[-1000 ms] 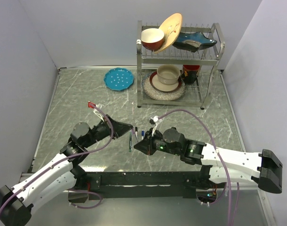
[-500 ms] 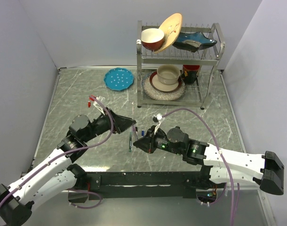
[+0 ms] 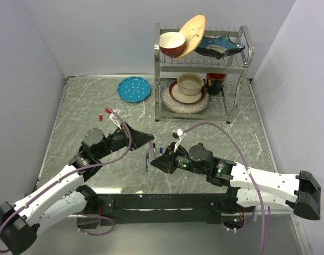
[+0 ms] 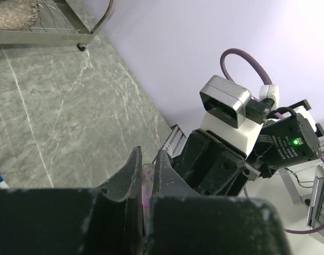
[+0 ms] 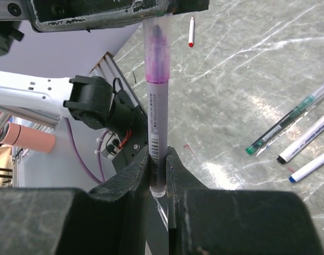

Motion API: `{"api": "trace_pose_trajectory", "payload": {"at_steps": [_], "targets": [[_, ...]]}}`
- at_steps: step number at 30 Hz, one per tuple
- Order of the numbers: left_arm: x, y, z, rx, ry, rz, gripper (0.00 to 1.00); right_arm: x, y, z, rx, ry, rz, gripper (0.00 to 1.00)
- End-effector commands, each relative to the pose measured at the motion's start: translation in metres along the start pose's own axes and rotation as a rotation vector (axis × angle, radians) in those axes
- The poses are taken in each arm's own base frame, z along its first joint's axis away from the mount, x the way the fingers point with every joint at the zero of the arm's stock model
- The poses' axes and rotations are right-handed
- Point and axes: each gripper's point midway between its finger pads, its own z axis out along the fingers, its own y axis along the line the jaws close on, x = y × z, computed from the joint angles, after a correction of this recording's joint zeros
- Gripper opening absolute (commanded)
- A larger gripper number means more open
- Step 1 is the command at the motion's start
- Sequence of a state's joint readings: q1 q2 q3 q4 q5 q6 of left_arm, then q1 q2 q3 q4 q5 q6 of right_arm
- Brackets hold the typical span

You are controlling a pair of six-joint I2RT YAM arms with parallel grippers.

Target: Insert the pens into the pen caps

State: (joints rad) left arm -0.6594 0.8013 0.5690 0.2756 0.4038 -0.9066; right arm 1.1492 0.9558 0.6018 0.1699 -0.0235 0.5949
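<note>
My right gripper is shut on the barrel of a pen with a barcode label and holds it upright. The pen's far end sits inside a translucent pink-purple cap. That cap is pinched in my left gripper, where it shows as a pale pink tube. In the top view the two grippers meet tip to tip, left above right. A dark green pen, a black-ended white pen and a blue-ended white pen lie on the table. A red-tipped white pen lies further off.
A metal dish rack with bowls and plates stands at the back right. A blue plate lies at the back centre. The loose pens lie just beside the grippers. Purple cables loop over both wrists.
Both grippers rose slightly, and the left one also shifted a little to the side, over the first half second. Since then they have hardly moved, still joined by the pen and cap.
</note>
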Motion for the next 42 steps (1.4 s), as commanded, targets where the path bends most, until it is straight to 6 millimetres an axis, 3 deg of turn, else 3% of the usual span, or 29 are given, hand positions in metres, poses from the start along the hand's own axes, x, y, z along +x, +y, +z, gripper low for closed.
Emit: {"api": "trace_pose_trajectory", "payload": {"at_steps": [1, 2, 8, 19, 31, 33, 36, 37, 39, 40, 41, 42], "targets": [[0.029, -0.002, 0.002, 0.052, 0.080, -0.056, 0.01, -0.059, 0.013, 0.002, -0.016, -0.159, 0.011, 0.00], [0.039, 0.003, 0.003, 0.031, 0.112, -0.063, 0.01, -0.074, 0.012, 0.003, -0.006, -0.185, 0.010, 0.00], [0.073, 0.022, 0.005, -0.007, 0.184, -0.139, 0.01, -0.117, 0.010, 0.002, 0.043, -0.273, -0.036, 0.00], [0.127, 0.050, 0.011, -0.096, 0.275, -0.216, 0.01, -0.181, -0.013, 0.004, 0.174, -0.386, -0.094, 0.00], [0.180, 0.064, 0.010, -0.189, 0.364, -0.277, 0.01, -0.210, -0.029, 0.025, 0.229, -0.391, -0.143, 0.00], [0.175, 0.061, 0.008, -0.183, 0.343, -0.285, 0.01, -0.210, -0.030, 0.028, 0.222, -0.380, -0.149, 0.00], [0.150, 0.050, 0.011, -0.209, 0.285, -0.236, 0.01, -0.189, -0.032, 0.037, 0.186, -0.319, -0.132, 0.00], [0.141, 0.051, 0.012, -0.230, 0.267, -0.185, 0.01, -0.169, -0.035, 0.040, 0.161, -0.270, -0.117, 0.00], [0.114, 0.047, 0.015, -0.292, 0.201, -0.128, 0.01, -0.151, -0.031, 0.037, 0.117, -0.242, -0.073, 0.00], [0.102, 0.049, 0.016, -0.313, 0.182, -0.096, 0.01, -0.126, -0.039, 0.038, 0.117, -0.196, -0.042, 0.00], [0.093, 0.048, 0.017, -0.329, 0.167, -0.082, 0.01, -0.115, -0.039, 0.036, 0.105, -0.172, -0.035, 0.00], [0.079, 0.038, 0.022, -0.321, 0.149, -0.070, 0.01, -0.097, -0.044, 0.030, 0.107, -0.143, -0.026, 0.04]]}}
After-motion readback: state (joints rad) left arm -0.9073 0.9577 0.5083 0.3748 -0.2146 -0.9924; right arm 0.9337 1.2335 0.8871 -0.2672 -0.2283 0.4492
